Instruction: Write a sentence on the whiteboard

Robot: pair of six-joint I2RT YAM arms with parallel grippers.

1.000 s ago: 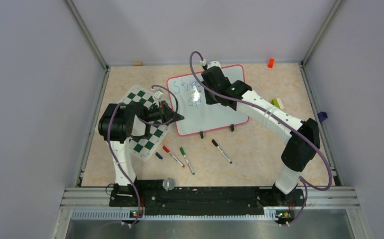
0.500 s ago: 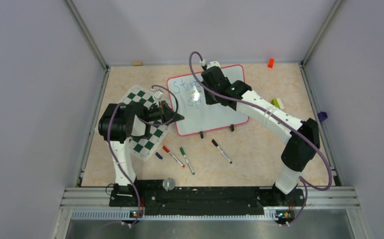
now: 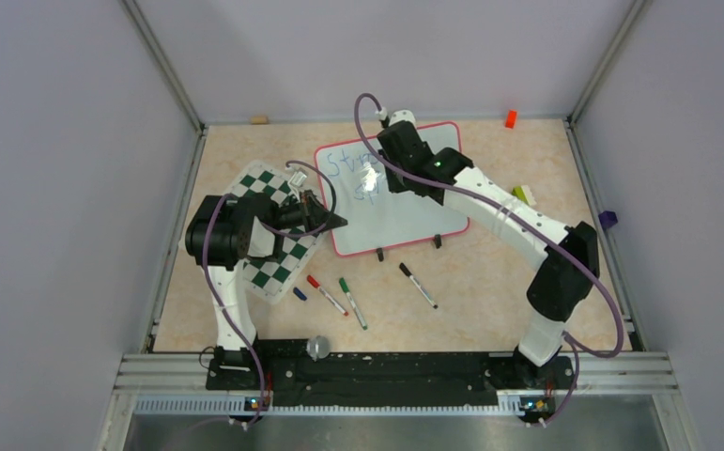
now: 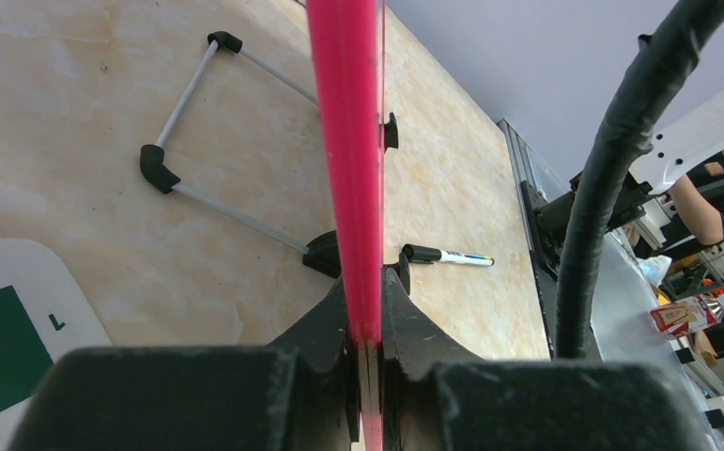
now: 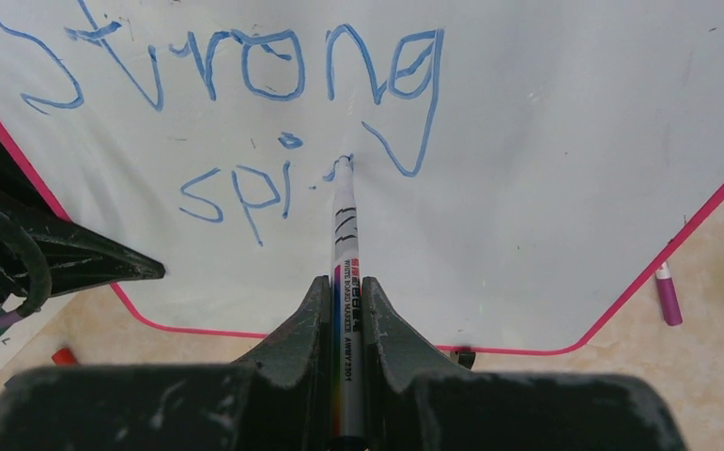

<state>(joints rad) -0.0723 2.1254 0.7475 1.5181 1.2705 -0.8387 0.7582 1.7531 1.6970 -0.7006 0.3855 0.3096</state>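
The table was seen from above and behind the arm bases. The whiteboard, shared by all views, was framed closely, edge-on from the left wrist and face-on from the right.

The right arm has edged a touch leftward over the whiteboard — elbow included.

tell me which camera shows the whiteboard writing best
Right wrist view: the sentence fills the frame, readable as "Strong spi". Top view shows it tiny, partly hidden. Left wrist view sees only the whiteboard edge-on.
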